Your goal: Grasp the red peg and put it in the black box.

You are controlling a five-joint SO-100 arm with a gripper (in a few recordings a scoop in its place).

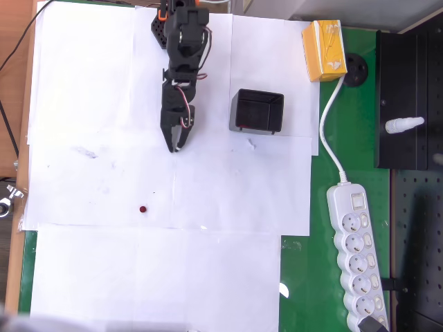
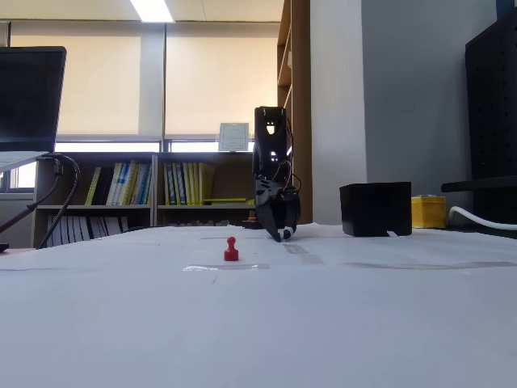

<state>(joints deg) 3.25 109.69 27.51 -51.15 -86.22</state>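
The end effector (image 1: 177, 146) hangs empty, seemingly closed, between the red peg (image 1: 142, 209) and the black box (image 1: 257, 111).

Black arm (image 1: 181, 52) enters overhead view at 12 o'clock edge, stretches toward 6 o'clock. Gripper (image 1: 176, 147) points to 6 o'clock, fingers close together, nothing between them. In fixed view arm (image 2: 271, 153) stands upright, gripper (image 2: 283, 236) points down, tips just above table surface; contact not clear.
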